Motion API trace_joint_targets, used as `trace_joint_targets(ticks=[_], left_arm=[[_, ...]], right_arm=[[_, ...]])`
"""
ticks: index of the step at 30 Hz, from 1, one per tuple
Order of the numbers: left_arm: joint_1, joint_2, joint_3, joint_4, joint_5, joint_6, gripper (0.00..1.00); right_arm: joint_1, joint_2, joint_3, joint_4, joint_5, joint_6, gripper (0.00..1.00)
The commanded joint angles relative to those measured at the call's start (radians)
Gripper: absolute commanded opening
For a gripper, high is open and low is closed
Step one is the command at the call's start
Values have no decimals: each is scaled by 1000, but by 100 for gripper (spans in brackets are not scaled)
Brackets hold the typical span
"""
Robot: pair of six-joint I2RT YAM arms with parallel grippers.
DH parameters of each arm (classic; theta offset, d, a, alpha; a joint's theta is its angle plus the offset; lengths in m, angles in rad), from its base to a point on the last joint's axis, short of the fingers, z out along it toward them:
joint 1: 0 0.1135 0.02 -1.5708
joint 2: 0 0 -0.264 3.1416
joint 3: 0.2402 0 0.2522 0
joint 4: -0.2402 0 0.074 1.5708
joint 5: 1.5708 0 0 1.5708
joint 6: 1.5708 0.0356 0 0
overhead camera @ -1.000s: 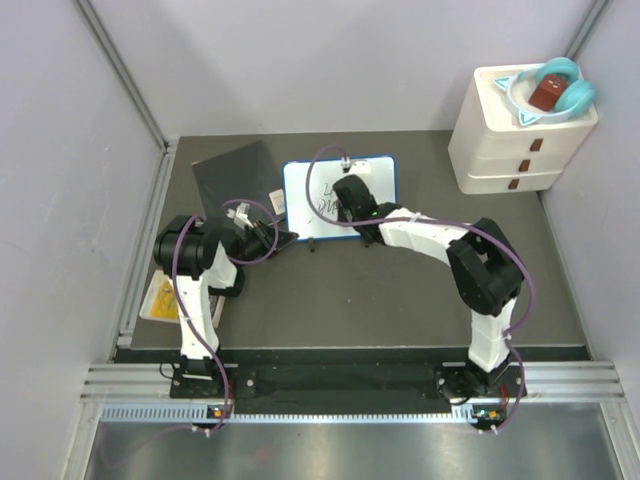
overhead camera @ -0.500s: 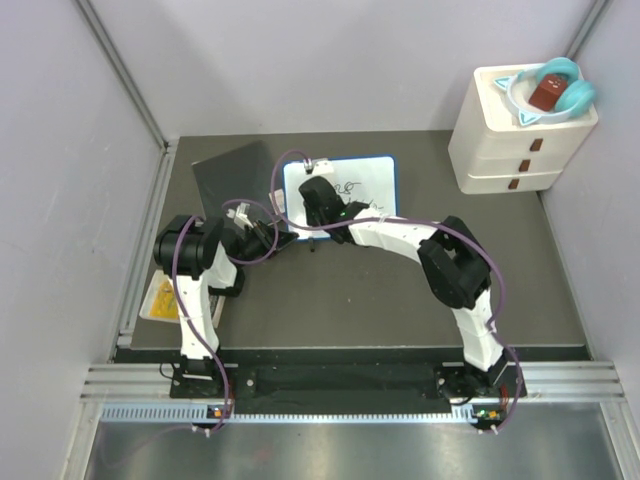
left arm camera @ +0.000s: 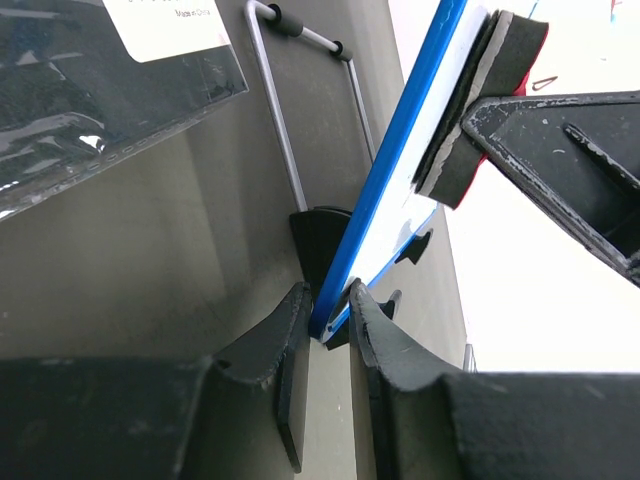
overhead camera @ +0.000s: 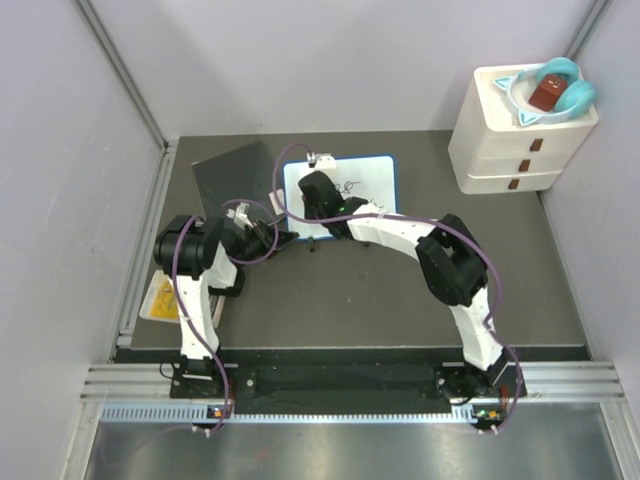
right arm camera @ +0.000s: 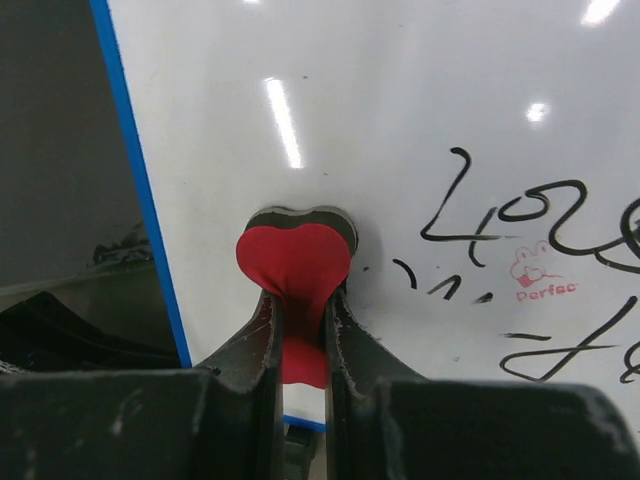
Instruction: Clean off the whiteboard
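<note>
The whiteboard (overhead camera: pixel 362 188) sits at the far middle of the table (overhead camera: pixel 350 290), just right of the dark grey sheet (overhead camera: pixel 235 180). It seems propped at a tilt, though the overhead view does not settle this. The left gripper (left arm camera: pixel 325 318) pinches the board's blue rim at its near left corner, fingers closed tight on the edge. The right gripper (right arm camera: pixel 300 320) clamps a red heart-shaped eraser (right arm camera: pixel 293 262), whose pad presses flat against the white surface near the left rim. Dark handwriting lies to the eraser's right, and the surface above it is clean.
</note>
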Motion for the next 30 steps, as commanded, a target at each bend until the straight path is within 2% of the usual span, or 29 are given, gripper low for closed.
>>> trace_joint_targets(ticks=[1,6,10,14,18,30], left_arm=[[0,48,-16,215,-27,44,0],[0,48,-16,215,-27,46,0],[0,51,-13,215,-27,44,0],[0,56,-9,215,-24,42,0],[0,59,-6,215,-15,41,0],[0,62,-1,215,-15,42,0]], right_arm=[[-115,-51,-121,-48,117,40,0],[-229,-145,-252,-63,127,103,0],[-329,-261,-436,-22,112,184,0],[-344,-275,-459,-54,143,212,0],[-336,-263,-490,-2,88,229,0],[-125,-177,-406,53,36,230,0]])
